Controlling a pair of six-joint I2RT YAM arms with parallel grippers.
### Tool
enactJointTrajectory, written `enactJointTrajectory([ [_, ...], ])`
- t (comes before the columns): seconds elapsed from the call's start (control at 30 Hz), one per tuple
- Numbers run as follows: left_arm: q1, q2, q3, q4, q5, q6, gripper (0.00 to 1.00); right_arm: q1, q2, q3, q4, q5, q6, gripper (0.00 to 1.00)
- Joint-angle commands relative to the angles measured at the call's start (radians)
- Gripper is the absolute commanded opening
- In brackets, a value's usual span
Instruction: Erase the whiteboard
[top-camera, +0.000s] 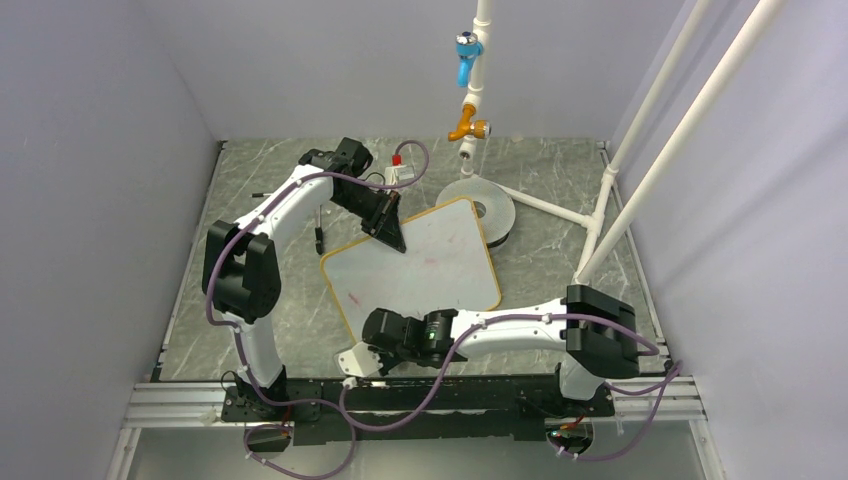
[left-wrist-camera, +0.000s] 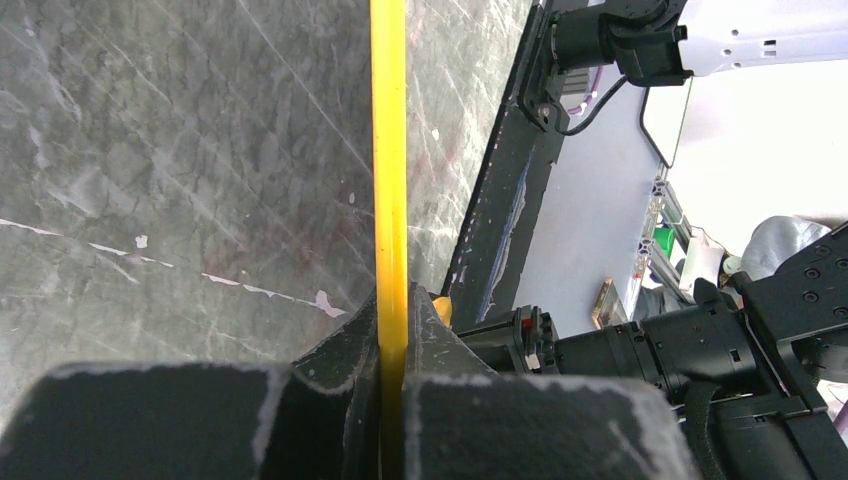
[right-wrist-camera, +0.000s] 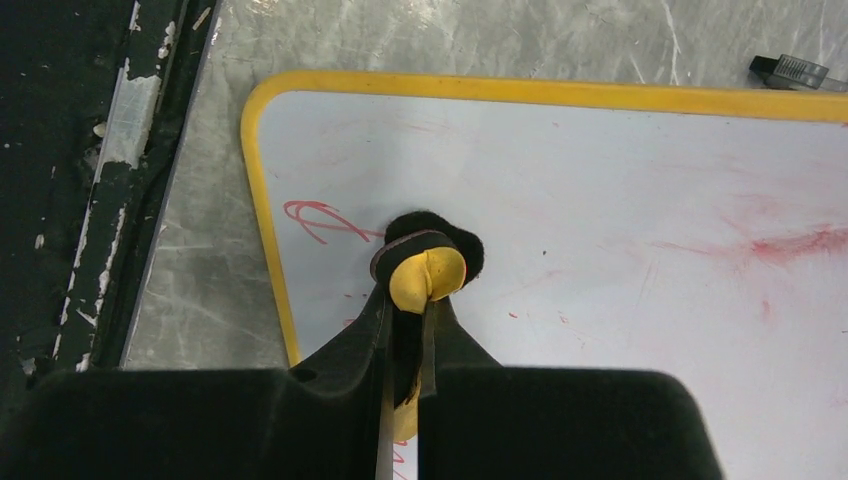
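Fingers of the left gripper (left-wrist-camera: 392, 302) are narrow, pinched on the thin yellow frame of the whiteboard (top-camera: 420, 265) at its far left edge. The wrist view shows the frame edge-on, running straight out from between the tips. Reads as an anchor grip.

Fingers of the right gripper (right-wrist-camera: 408, 300) are also narrow, clamped on a small black-and-yellow eraser pad (right-wrist-camera: 428, 272). The pad sits over the board's near left corner and appears pressed to the surface, though contact is not certain.

Board position: held tilted over the grey marbled table (top-camera: 260, 330), between the two arms and turned at an angle. Its far right corner meets the round grey disc (top-camera: 495, 208); I cannot tell whether it overlaps or only touches.

Marks remaining: a red loop (right-wrist-camera: 315, 218) just beside the pad, toward the frame; a broader red smear (right-wrist-camera: 800, 245) well across the board; a few red specks between them. Most of the surface looks white.

Step in hand, as I judge it: wiping is under way, with clean-up of leftover marks to do.

Next move likely calls for:
- a short stroke sideways over the loop, stopping short of the frame
- then a long sweep across to the smear
- steady downward pressure throughout
- a firm left pinch so the board does not skid under the push
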Motion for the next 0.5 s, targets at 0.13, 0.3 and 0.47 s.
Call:
enactJointTrajectory([
  [0.13, -0.015, -0.03, 0.02, -0.004, 0.127, -0.004, 0.0, 0.058, 0.105, 0.061, -0.091, -0.014, -0.007, 0.0],
  [0.3, -0.015, -0.031, 0.02, -0.004, 0.129, -0.001, 0.0, 0.07, 0.159, 0.087, -0.124, -0.01, 0.016, 0.0],
  [0.47, -0.015, -0.035, 0.017, -0.005, 0.131, 0.003, 0.0, 0.074, 0.178, 0.09, -0.142, -0.003, 0.027, 0.0],
])
